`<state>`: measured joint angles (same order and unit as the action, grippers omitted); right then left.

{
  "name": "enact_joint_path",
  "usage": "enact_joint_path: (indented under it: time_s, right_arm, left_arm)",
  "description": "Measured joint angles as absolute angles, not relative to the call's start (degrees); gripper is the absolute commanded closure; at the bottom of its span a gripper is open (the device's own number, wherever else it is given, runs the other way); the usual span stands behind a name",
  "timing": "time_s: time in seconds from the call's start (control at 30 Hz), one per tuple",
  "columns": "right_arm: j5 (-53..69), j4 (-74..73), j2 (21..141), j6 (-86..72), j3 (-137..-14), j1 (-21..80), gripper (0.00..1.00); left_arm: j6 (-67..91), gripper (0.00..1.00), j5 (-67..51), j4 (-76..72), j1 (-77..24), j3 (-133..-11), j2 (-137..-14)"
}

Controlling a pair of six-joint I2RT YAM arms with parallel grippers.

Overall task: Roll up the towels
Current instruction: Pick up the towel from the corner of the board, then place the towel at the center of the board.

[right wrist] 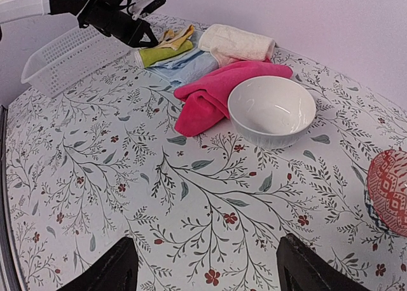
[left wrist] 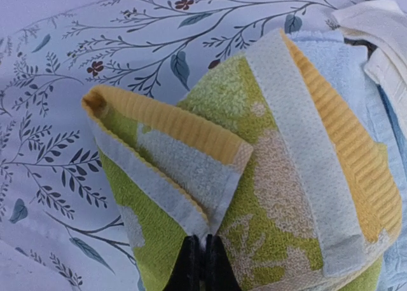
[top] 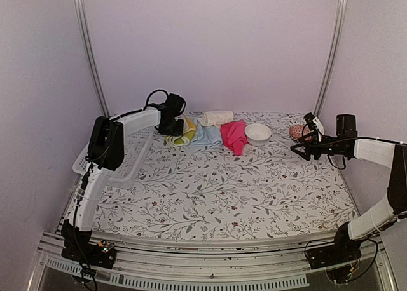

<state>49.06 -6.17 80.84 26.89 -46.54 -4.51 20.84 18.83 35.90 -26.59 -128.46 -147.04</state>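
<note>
Several towels lie bunched at the back of the table: a yellow-green towel (top: 181,137) (left wrist: 286,176) (right wrist: 164,49), a light blue towel (top: 206,135) (left wrist: 331,56) (right wrist: 187,65), a hot pink towel (top: 234,136) (right wrist: 216,91) and a rolled cream towel (top: 217,117) (left wrist: 375,30) (right wrist: 236,43). My left gripper (top: 170,127) (left wrist: 204,240) is shut on a folded edge of the yellow-green towel, whose corner stands lifted. My right gripper (top: 304,145) (right wrist: 206,258) hovers open over bare table covering at the right, holding nothing.
A white bowl (top: 258,133) (right wrist: 272,110) stands just right of the pink towel. A red patterned bowl (top: 299,133) (right wrist: 391,189) sits by the right gripper. A white plastic basket (top: 121,157) (right wrist: 63,59) lies at the left edge under the left arm.
</note>
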Motion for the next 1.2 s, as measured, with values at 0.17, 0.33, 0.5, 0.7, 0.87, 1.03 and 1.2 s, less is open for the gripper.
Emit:
enact_joint_path:
  time_s: [0.17, 0.33, 0.5, 0.7, 0.87, 1.03, 1.2]
  right_arm:
    - [49.3, -6.2, 80.8, 26.8, -46.5, -4.5, 0.25]
    - [49.9, -6.2, 80.8, 24.9, -47.7, -4.5, 0.27]
    - [49.7, -9.5, 80.6, 22.2, -54.5, -4.5, 0.27]
    - [49.4, -19.2, 76.7, 21.9, -69.1, -4.6, 0.27]
    - [52.7, -24.5, 70.2, 21.7, -77.2, -4.6, 0.34]
    - [58.1, -31.8, 64.8, 23.6, -76.7, -4.6, 0.37]
    - [56.6, -36.7, 62.5, 28.5, -68.6, -4.6, 0.40]
  left_arm:
    - [19.7, 1.00, 20.2, 36.3, -26.8, -128.5, -145.5]
    - [15.0, 1.00, 20.0, 33.5, -28.3, -125.9, -135.1]
    - [6.8, 1.00, 14.9, 24.6, -35.5, -123.9, -118.3]
    - [0.4, 1.00, -0.5, 16.5, -48.9, -121.6, -104.9]
    - [-1.6, 1.00, -10.2, 12.4, -55.9, -116.3, -102.0]
    - [1.4, 1.00, -15.1, 10.7, -56.7, -110.0, -105.9]
    - [4.9, 1.00, -20.3, 11.0, -55.9, -110.3, -119.5]
